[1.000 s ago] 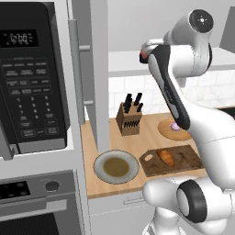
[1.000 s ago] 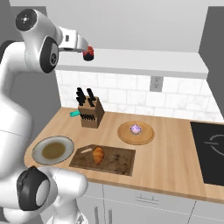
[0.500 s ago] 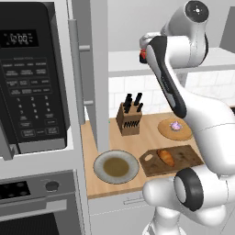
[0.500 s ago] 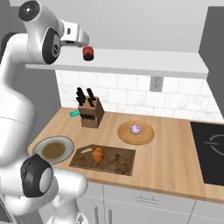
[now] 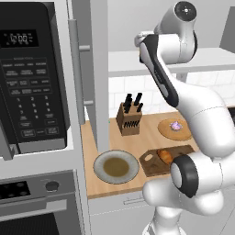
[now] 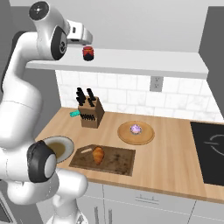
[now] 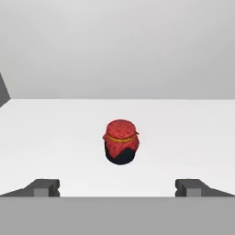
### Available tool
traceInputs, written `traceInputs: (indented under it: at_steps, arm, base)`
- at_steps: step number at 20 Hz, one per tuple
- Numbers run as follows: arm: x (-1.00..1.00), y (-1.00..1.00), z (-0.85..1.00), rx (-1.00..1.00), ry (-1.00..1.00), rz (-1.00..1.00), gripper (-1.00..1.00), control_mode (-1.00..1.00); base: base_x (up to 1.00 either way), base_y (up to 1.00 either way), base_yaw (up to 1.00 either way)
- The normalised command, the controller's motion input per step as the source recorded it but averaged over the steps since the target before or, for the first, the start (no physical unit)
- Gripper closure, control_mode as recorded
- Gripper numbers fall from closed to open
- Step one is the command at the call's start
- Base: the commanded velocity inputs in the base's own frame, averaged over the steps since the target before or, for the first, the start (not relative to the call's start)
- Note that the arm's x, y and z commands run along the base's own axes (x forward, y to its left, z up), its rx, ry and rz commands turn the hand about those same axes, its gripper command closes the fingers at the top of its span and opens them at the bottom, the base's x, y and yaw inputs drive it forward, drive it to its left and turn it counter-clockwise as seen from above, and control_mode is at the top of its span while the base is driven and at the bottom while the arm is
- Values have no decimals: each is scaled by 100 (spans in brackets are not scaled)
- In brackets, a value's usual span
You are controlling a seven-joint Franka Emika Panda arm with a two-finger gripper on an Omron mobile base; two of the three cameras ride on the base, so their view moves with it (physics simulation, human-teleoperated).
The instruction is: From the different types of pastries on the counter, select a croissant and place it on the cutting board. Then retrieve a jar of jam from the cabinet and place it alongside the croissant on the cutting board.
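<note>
The jar of jam [image 7: 120, 147] stands on the white cabinet shelf [image 6: 131, 61], squat, with a red cloth-like top over a dark body. My gripper [image 7: 118, 187] is open, its fingertips [image 7: 46, 186] wide apart on either side, short of the jar and not touching it. From the right base view the jar of jam [image 6: 88, 53] sits just in front of and below my gripper [image 6: 83, 40]. The golden croissant [image 6: 99, 154] lies on the dark cutting board [image 6: 116, 159]. The croissant [image 5: 165, 156] also shows on the cutting board [image 5: 150, 163] from the left.
The pink frosted pastry [image 6: 136, 129] rests on a round light-wood plate [image 6: 146, 135]. A knife block [image 6: 89, 114] stands by the backsplash, and a grey plate [image 6: 61, 146] sits left of the board. The open cabinet door [image 5: 98, 69] and the black microwave [image 5: 32, 78] are on the left.
My hand has shifted slightly up at the shelf and the arm's elbow has risen. The jar, croissant and board have not moved.
</note>
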Motion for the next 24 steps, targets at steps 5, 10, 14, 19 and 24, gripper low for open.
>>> traceInputs:
  at_steps: [5, 10, 14, 19, 24]
  arm:
    - [31, 0, -23, 0, 0, 0, -100, -100]
    - [2, 0, -32, 0, 0, 0, -100, -100]
    - [0, 0, 0, 0, 0, 0, -100, -100]
    - [7, 0, 0, 0, 0, 0, -100, -100]
    - [39, 0, 0, 0, 0, 0, -100, -100]
  base:
    - [0, 0, 0]
    - [0, 0, 0]
    - [0, 0, 0]
    - [0, 0, 0]
    - [0, 0, 0]
